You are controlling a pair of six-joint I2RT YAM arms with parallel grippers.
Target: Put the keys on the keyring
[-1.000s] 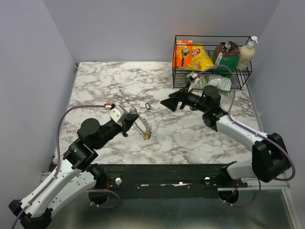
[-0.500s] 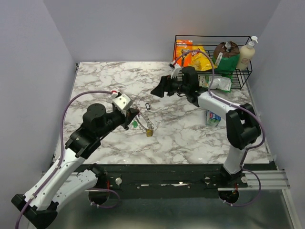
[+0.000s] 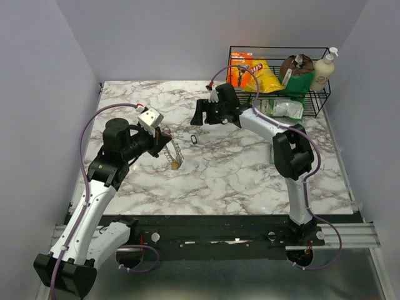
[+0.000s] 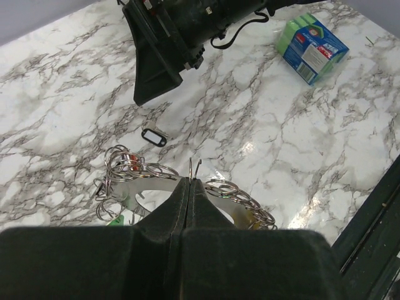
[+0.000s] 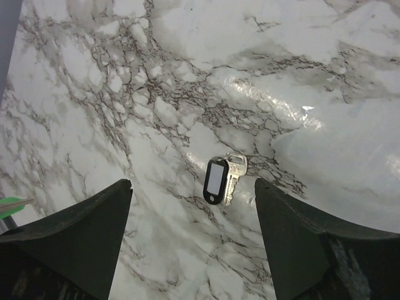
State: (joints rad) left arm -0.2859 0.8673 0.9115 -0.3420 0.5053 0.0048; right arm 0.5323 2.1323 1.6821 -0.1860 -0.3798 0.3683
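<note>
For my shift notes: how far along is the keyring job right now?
Done: the left gripper is shut on the keyring. In hand: the right gripper hangs open over a dark oval tag with a silvery key. Left: threading it on; whether anything is already threaded, I cannot tell.

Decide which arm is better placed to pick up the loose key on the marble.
Right. The right gripper is open above the tagged key, which sits framed between its fingers; the left gripper is shut on the keyring.
</note>
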